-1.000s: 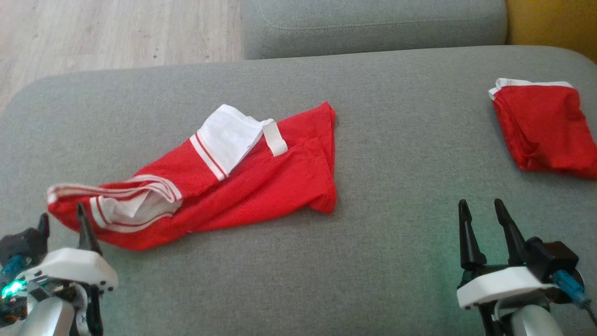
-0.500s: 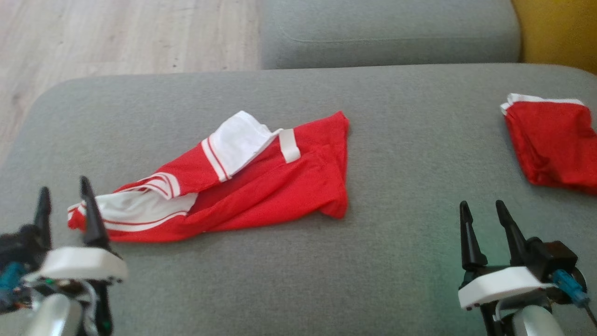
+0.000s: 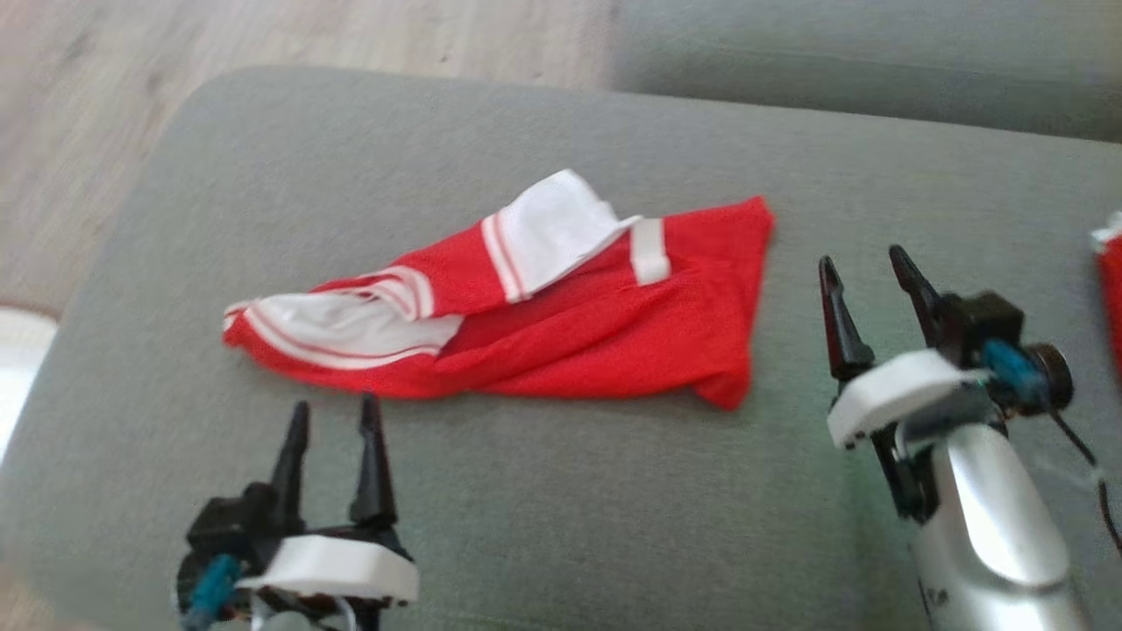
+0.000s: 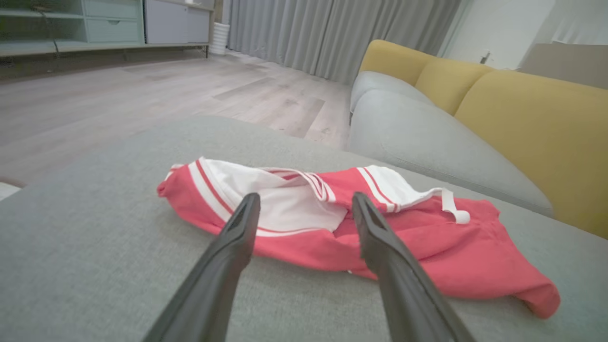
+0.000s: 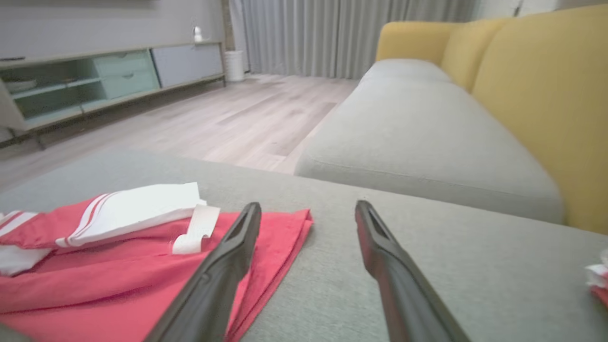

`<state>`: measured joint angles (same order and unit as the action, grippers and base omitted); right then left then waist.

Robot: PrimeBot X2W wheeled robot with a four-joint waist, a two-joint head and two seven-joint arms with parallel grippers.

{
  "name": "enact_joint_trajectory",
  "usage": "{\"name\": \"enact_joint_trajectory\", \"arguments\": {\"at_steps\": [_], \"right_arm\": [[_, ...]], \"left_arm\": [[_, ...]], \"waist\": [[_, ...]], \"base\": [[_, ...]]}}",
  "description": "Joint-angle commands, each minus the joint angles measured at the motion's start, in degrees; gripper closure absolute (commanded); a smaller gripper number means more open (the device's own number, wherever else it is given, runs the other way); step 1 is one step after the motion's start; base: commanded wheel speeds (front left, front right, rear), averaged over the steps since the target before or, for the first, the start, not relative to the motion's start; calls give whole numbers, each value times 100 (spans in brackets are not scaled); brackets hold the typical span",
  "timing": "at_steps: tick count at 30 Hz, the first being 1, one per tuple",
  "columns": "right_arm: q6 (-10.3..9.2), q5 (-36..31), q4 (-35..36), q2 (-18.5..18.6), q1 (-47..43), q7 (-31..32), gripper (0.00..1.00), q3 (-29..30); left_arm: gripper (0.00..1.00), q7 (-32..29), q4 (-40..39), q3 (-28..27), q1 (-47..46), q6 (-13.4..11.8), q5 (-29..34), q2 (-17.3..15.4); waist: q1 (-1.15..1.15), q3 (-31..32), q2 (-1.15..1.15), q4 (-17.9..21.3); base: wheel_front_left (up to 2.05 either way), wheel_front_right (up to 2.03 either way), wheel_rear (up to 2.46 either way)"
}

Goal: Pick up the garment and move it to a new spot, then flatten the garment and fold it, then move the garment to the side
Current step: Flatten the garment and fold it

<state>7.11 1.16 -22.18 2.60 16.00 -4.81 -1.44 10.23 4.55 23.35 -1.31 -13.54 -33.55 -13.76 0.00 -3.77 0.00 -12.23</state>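
Red-white garment [image 3: 561, 324] lay rumpled on grey cushion [image 3: 614, 491]. L gripper [image 3: 335, 403] sat at its 7 o'clock, R gripper [image 3: 860, 256] at 3 o'clock; both spread wide, empty.

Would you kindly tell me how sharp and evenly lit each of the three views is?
Head view: smeared throughout, worst on the right gripper and the frame's edges; the garment is legible. Left wrist view: garment crisp, evenly lit, near fingers out of focus. Right wrist view: soft overall, even light, no glare.
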Motion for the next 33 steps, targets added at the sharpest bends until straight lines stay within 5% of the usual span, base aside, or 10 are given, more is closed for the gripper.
{"name": "enact_joint_trajectory", "arguments": {"at_steps": [1,11,23,25,26,31,32,33], "right_arm": [[37,-134,-179,28,484,112,0,-124],[37,-190,-1779,290,1458,291,0,-186],[37,51,-3017,357,2035,-99,1,-623],[37,104,-3120,338,2084,-196,25,-766],[37,132,-3162,326,2106,-250,46,-839],[37,298,-3327,267,2190,-458,69,-1177],[37,363,-3376,257,2231,-541,90,-1300],[37,395,-3388,255,2254,-598,100,-1346]], "left_arm": [[0,112,-77,-68,-339,72,58,87],[0,285,186,28,-517,143,110,298],[0,386,372,21,-559,192,131,383],[0,393,383,18,-555,193,136,373],[0,395,387,18,-556,195,139,367],[0,395,388,44,-576,196,155,350],[0,389,389,52,-585,194,155,342],[0,388,389,54,-588,192,155,337]], "waist": [[0,-345,0,-469],[0,-826,0,-1137],[0,-958,0,-1175],[0,-953,0,-1128],[0,-949,0,-1107],[0,-945,0,-1015],[0,-948,0,-990],[0,-947,0,-977]], "base": [[0,0,0],[0,0,0],[0,0,0],[0,0,0],[0,0,0],[0,0,0],[0,0,0],[0,0,0]]}}
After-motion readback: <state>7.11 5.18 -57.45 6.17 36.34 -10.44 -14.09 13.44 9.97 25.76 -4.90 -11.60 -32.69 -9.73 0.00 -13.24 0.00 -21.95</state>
